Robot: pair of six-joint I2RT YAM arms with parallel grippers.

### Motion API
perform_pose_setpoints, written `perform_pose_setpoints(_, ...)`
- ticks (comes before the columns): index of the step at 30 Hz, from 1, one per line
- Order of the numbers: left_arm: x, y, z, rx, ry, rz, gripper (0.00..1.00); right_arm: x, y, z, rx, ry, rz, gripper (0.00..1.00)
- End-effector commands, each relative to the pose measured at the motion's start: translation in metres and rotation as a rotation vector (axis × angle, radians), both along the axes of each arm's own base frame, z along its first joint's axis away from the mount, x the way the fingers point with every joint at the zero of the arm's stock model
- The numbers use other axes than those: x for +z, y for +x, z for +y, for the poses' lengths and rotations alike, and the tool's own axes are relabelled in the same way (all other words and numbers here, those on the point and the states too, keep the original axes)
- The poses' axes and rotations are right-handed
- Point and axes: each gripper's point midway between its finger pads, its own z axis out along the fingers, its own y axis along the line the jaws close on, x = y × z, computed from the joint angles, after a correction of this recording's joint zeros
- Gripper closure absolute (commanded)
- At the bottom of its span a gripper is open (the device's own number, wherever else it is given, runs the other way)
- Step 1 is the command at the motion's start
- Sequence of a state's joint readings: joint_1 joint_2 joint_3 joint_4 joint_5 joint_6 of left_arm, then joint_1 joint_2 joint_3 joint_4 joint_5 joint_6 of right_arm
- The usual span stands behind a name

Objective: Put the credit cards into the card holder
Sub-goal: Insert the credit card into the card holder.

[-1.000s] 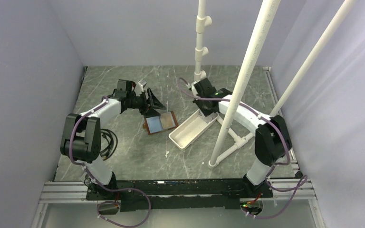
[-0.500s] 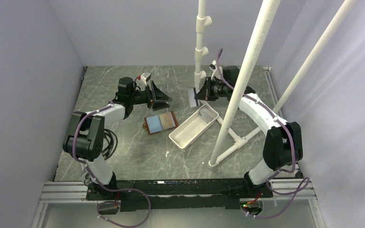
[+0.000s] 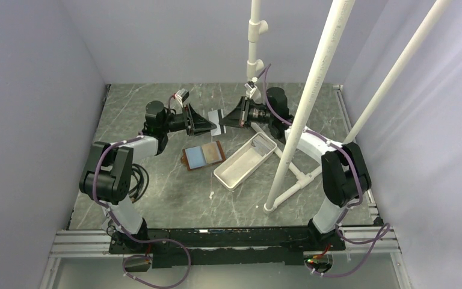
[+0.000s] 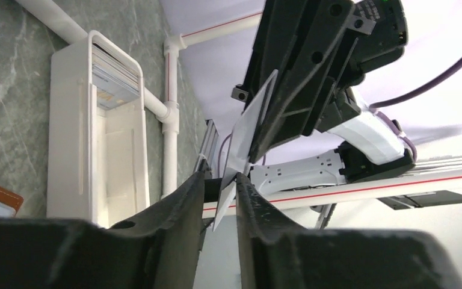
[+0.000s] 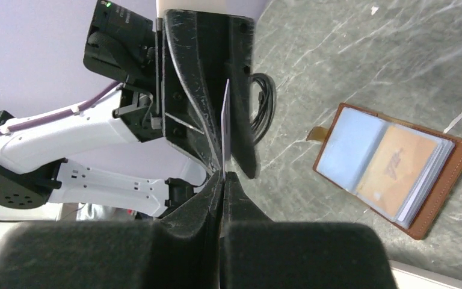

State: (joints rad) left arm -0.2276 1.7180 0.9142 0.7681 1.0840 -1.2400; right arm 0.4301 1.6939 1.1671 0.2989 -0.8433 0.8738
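Observation:
My right gripper (image 3: 227,120) is shut on a thin pale grey credit card (image 3: 217,122), held on edge in the air behind the card holder. My left gripper (image 3: 209,125) faces it, jaws open a little, with the card's free corner (image 4: 248,132) between its fingertips and touching one of them. In the right wrist view my right gripper (image 5: 222,176) pinches the card (image 5: 224,126) edge-on. The brown card holder (image 3: 184,160) lies open on the table, showing a blue card (image 5: 349,147) and a tan card (image 5: 400,171) in its pockets.
A long white tray (image 3: 236,171) lies right of the card holder, with more cards stacked at its far end (image 4: 117,81). White pipe posts (image 3: 289,138) rise right of the tray. A black cable coil (image 3: 137,180) lies by the left arm.
My right gripper lifted the card out of the tray and swung left. My left gripper rose off the card holder and turned right. They now meet at the card.

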Motion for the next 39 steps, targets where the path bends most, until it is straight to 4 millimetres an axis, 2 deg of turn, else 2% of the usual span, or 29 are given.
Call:
perform_pose_setpoints(1,0.018,-0.005,0.011,-0.006,-0.057,-0.075,0.81,0.016,0.002,0.007,0.023,0.065,-0.045,1.00)
perform_pose_setpoints(2,0.016,-0.004,0.016,-0.001,-0.056,-0.068,0.93,0.009,0.004,0.008,0.019,0.046,-0.038,1.00)
perform_pose_setpoints(3,0.012,-0.002,0.022,0.010,-0.047,-0.047,0.99,0.005,0.007,0.010,0.010,0.018,-0.044,1.00)
perform_pose_setpoints(4,0.006,0.001,0.031,0.029,-0.022,-0.036,1.00,-0.005,0.011,0.010,-0.006,-0.036,-0.039,0.97)
perform_pose_setpoints(5,-0.004,0.004,0.039,0.045,0.019,-0.010,1.00,-0.015,0.015,0.011,-0.022,-0.098,-0.049,0.86)
perform_pose_setpoints(7,-0.036,0.006,0.053,0.073,0.174,0.066,1.00,-0.035,0.020,0.017,-0.035,-0.221,-0.087,0.71)
perform_pose_setpoints(8,-0.058,0.000,0.062,0.084,0.297,0.153,1.00,-0.048,0.018,0.019,-0.024,-0.277,-0.068,0.67)
perform_pose_setpoints(10,-0.085,-0.017,0.075,0.065,0.461,0.276,1.00,-0.067,0.020,0.027,-0.004,-0.350,-0.059,0.65)
perform_pose_setpoints(13,-0.103,-0.025,0.081,0.020,0.475,0.370,1.00,-0.089,0.025,0.039,0.019,-0.404,-0.045,0.64)
perform_pose_setpoints(16,-0.115,-0.028,0.080,-0.002,0.457,0.409,1.00,-0.111,0.027,0.049,0.054,-0.438,-0.012,0.68)
perform_pose_setpoints(19,-0.128,-0.029,0.084,0.003,0.502,0.426,1.00,-0.132,0.027,0.054,0.080,-0.494,0.005,0.77)
perform_pose_setpoints(22,-0.141,-0.029,0.085,-0.004,0.519,0.465,1.00,-0.151,0.029,0.053,0.084,-0.558,0.011,0.89)
perform_pose_setpoints(28,-0.158,-0.024,0.082,-0.014,0.511,0.510,1.00,-0.181,0.034,0.047,0.071,-0.631,0.028,0.99)
perform_pose_setpoints(32,-0.166,-0.022,0.083,-0.016,0.524,0.530,1.00,-0.193,0.035,0.045,0.066,-0.659,0.042,1.00)
perform_pose_setpoints(39,-0.166,-0.022,0.080,-0.016,0.502,0.516,1.00,-0.203,0.037,0.042,0.066,-0.680,0.048,1.00)
